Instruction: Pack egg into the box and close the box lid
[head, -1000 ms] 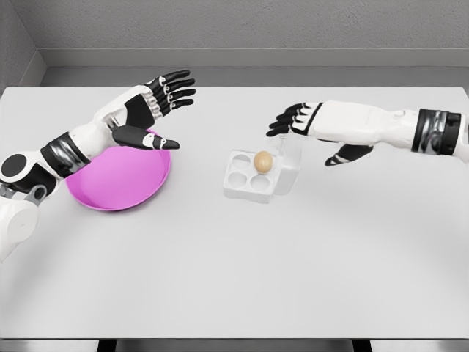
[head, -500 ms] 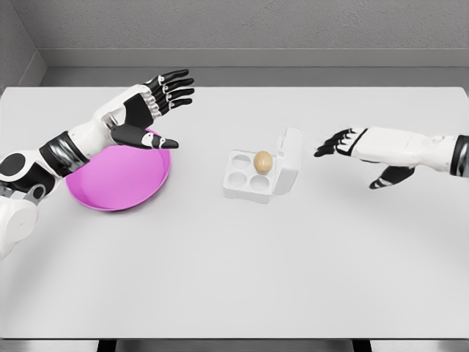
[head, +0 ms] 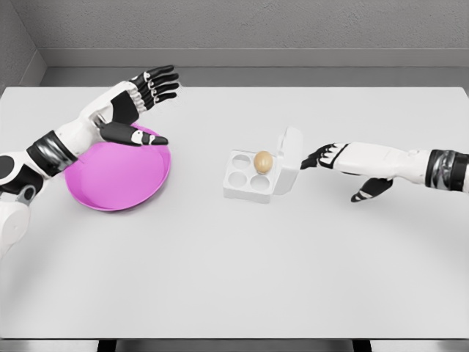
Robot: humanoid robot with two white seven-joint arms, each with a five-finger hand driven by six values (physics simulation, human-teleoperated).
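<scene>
Right hand (head: 338,160) reaches in from the right edge and sits just beside the box (head: 261,174), on the side where the lid (head: 290,158) is hinged. Its dark fingers (head: 315,158) are stretched out towards the back of the lid, with the thumb hanging loose below the palm, and it grasps nothing. Whether the fingertips actually touch the lid cannot be told; they are at least very close. That lid stands raised, tilted away from the tray part of the box, so the box is open. The egg (head: 263,161) rests in the box, in the far compartment nearest the lid, while the other three round compartments hold nothing. Left of the box, well apart from it, a pink plate (head: 117,180) lies flat on the white table (head: 234,271). Left hand (head: 138,99) hovers above the far rim of the plate, on the side towards the box, its fingers spread flat and its thumb pointing towards the box, holding nothing.
</scene>
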